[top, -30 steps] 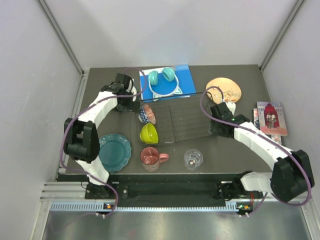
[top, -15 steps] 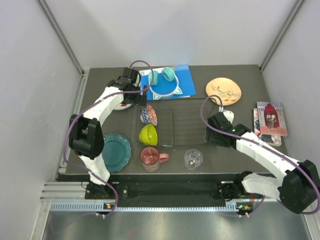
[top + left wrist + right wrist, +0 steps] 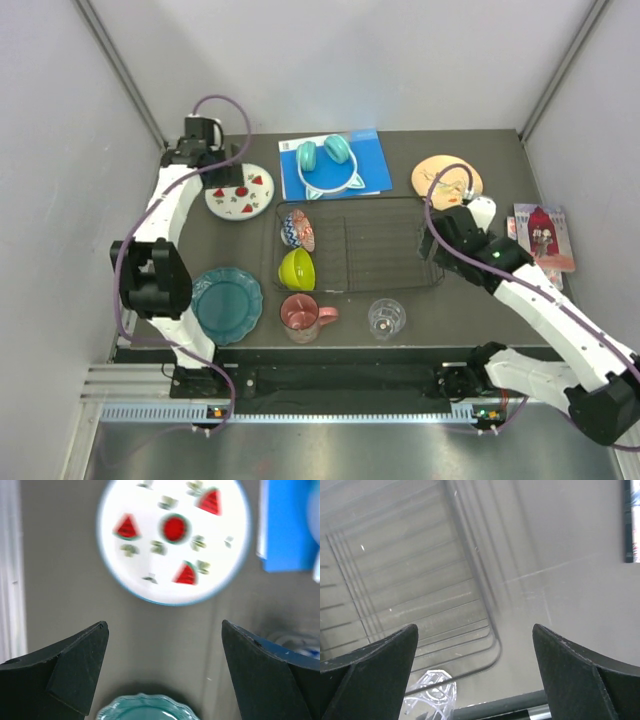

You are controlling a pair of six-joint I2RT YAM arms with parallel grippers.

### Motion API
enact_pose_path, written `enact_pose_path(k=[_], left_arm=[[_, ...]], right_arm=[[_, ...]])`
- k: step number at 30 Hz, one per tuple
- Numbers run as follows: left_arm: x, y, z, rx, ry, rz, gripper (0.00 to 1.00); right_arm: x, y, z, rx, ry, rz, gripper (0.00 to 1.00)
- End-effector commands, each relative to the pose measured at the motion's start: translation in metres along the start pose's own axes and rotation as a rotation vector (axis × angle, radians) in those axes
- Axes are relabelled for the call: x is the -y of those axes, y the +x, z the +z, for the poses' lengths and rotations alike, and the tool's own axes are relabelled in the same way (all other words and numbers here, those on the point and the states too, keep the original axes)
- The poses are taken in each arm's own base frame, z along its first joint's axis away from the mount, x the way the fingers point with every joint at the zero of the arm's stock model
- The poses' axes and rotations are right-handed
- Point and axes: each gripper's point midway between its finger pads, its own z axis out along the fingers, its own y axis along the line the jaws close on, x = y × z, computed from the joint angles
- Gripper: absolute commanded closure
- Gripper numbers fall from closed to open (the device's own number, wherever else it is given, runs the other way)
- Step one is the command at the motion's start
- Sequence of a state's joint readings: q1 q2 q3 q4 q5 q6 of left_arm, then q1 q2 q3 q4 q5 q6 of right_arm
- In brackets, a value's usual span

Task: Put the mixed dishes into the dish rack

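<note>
The black wire dish rack (image 3: 370, 245) lies mid-table, with the small patterned bowl (image 3: 295, 230) and the lime-green bowl (image 3: 297, 267) at its left end. Flat at the far left lies the white watermelon plate (image 3: 240, 192) (image 3: 172, 537). My left gripper (image 3: 200, 160) (image 3: 165, 645) hangs open above it, holding nothing. The teal plate (image 3: 227, 304) (image 3: 145, 711), pink mug (image 3: 303, 315) and clear glass (image 3: 386, 317) (image 3: 430, 692) stand near the front. At the far right sits the floral plate (image 3: 447, 180). My right gripper (image 3: 452, 238) (image 3: 475, 630) is open and empty over the rack's right end (image 3: 420, 605).
Teal cat-ear headphones (image 3: 328, 160) rest on a blue book (image 3: 370, 160) (image 3: 287, 525) behind the rack. A picture magazine (image 3: 543, 238) lies at the right edge. Grey walls close in both sides, and a metal rail runs along the front.
My left arm has swung from the rack's far-left corner out to the far left, uncovering the watermelon plate. My right gripper has opened and drawn back from the rack's right edge.
</note>
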State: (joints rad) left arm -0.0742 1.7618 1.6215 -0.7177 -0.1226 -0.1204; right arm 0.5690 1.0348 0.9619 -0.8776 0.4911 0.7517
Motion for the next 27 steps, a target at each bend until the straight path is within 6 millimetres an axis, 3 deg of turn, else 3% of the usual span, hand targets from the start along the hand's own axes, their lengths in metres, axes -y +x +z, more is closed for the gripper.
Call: enact_pose_path(k=[1,3,8,16,20,27], left_arm=[[-0.045,-0.004,0.015,0.009,-0.027,-0.097,0.01],[-0.067,0.007,0.031,-0.031,-0.023,-0.188,0.01],[-0.081,0.019,0.070,-0.063,0.046,-0.295,0.01],[-0.069,-0.003,0.113,-0.010,0.183,-0.302,0.02],[-0.075,-0.018,0.129,0.046,0.237,-0.341,0.04],[-0.083,-0.005,0.161,0.015,0.236,-0.367,0.05]], right_arm=[[0.011,-0.033,-0.030,0.124,0.001,0.075,0.04],[0.013,-0.042,-0.040,0.173,-0.026,0.098,0.04],[0.014,-0.048,-0.052,0.224,-0.089,0.126,0.04],[0.011,-0.052,-0.067,0.289,-0.205,0.176,0.05],[0.004,-0.053,-0.070,0.280,-0.241,0.164,0.05],[-0.005,-0.059,-0.073,0.273,-0.263,0.153,0.05]])
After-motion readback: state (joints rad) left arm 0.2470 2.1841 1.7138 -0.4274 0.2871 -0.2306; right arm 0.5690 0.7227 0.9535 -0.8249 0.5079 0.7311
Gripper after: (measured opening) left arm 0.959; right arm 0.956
